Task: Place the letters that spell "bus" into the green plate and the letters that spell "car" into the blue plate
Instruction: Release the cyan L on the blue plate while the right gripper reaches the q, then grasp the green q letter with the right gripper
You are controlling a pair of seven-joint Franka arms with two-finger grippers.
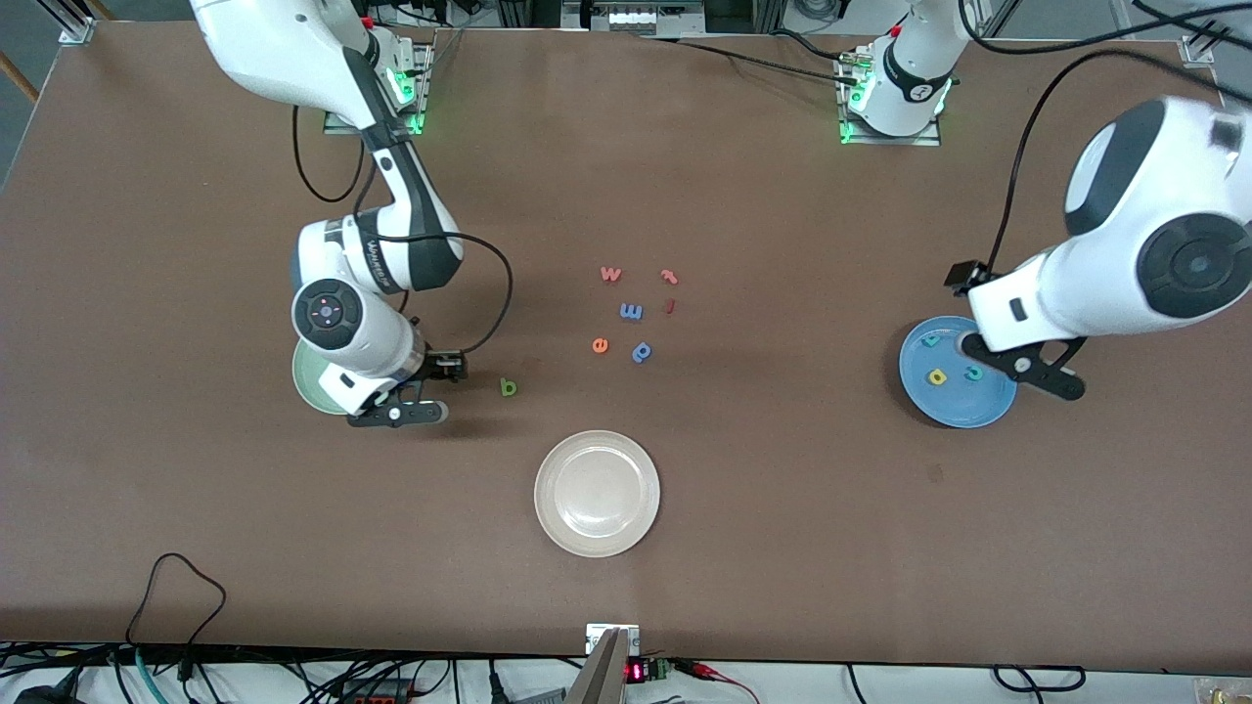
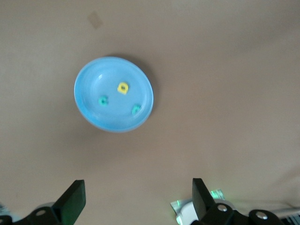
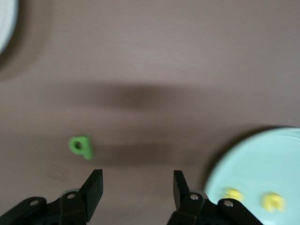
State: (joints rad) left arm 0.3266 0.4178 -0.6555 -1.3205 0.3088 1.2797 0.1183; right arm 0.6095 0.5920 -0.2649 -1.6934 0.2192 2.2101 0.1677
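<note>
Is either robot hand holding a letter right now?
No. The left gripper is open and empty above the blue plate. The right gripper is open too, over the table beside the green plate; the green letter lies loose.

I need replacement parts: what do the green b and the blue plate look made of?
The green b looks like matte foam: chunky, no glare. The blue plate looks like smooth plastic, judging by its even colour and faint sheen, though glazed ceramic can't be excluded.
</note>
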